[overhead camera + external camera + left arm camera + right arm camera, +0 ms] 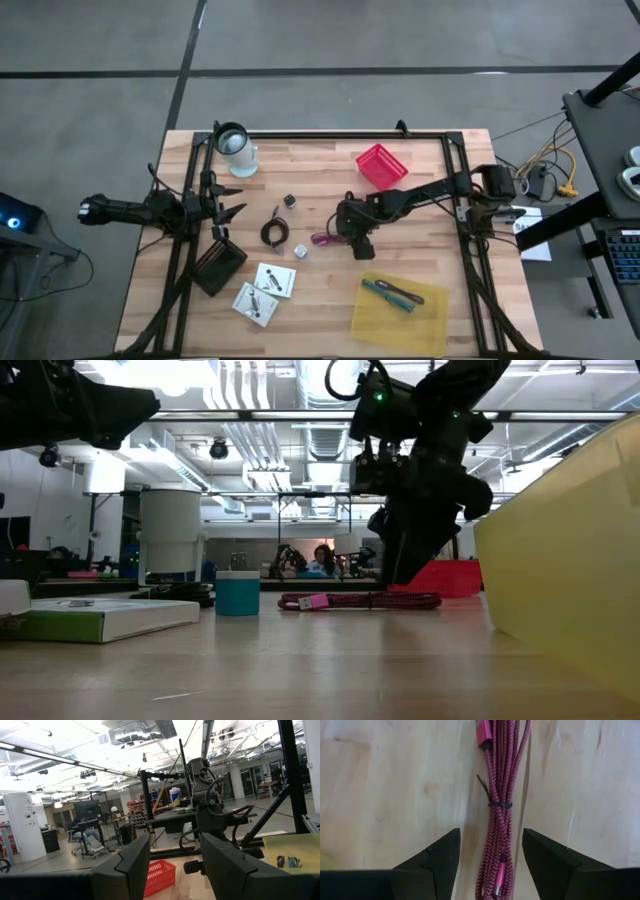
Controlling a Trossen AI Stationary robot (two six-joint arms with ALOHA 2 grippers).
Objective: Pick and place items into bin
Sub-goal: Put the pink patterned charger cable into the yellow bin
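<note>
A magenta braided cable (324, 240), bundled and tied, lies flat on the wooden table's middle. My right gripper (353, 240) hangs over its right end, open, with one finger on each side of the bundle (500, 795) and a gap on both sides. In the low view its fingers (400, 572) point down close to the cable (360, 601). My left gripper (232, 210) waits open at the table's left edge. A black cable coil (273, 233), two white cards (275, 280) and tiny black (289, 201) and white (300, 251) pieces lie on the table.
A yellow bin (372, 315) at the near right holds teal and maroon bundled cables. A red basket (382, 166) stands on the far side, a clear cup (236, 148) at the far left corner, and a black square object (218, 268) near the left arm.
</note>
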